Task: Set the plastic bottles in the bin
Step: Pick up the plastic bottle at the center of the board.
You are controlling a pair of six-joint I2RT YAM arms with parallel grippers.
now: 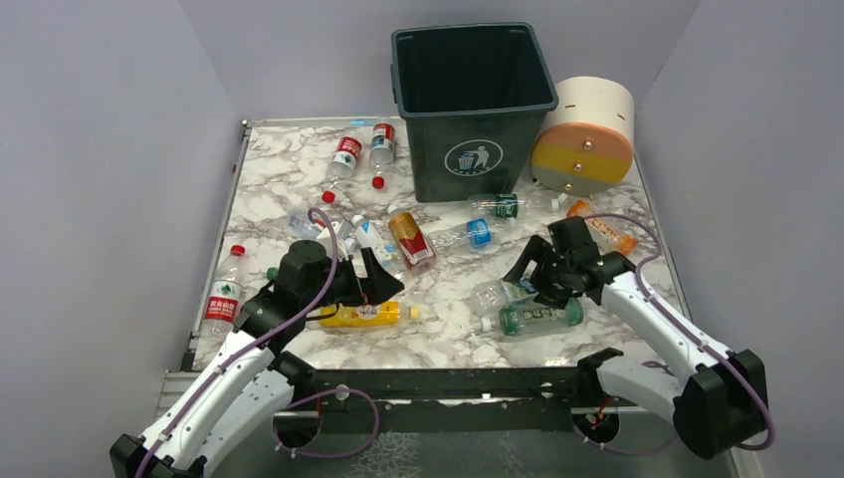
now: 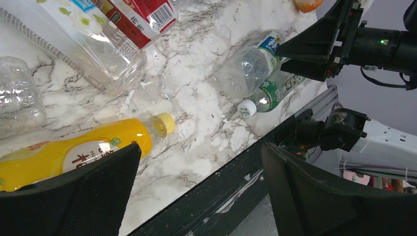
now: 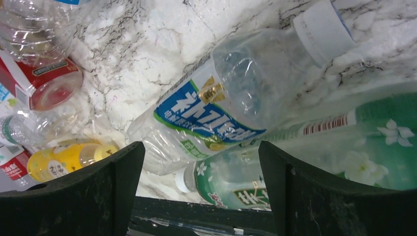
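Observation:
The dark green bin [image 1: 473, 100] stands at the back of the marble table [image 1: 448, 339]. Plastic bottles lie scattered in front of it. My right gripper [image 1: 527, 284] [image 3: 201, 152] is open, low over a green bottle [image 1: 537, 317] [image 3: 246, 187] and a clear blue-labelled bottle [image 1: 493, 294] [image 3: 211, 118]. The green bottle's neck end lies between its fingers [image 3: 69, 196], with a gap on the left side. My left gripper [image 1: 383, 281] [image 2: 199, 152] is open and empty, just above a yellow-orange bottle [image 1: 368, 316] [image 2: 74, 147].
A cream-and-orange cylinder [image 1: 585, 134] leans beside the bin. More bottles: red-and-gold [image 1: 411, 241], blue-labelled [image 1: 468, 235], orange [image 1: 602, 229], red-labelled at the left edge [image 1: 224, 294], two at the back [image 1: 345, 157]. Some have red caps [image 1: 378, 182]. The black front rail [image 2: 236, 172] borders the table.

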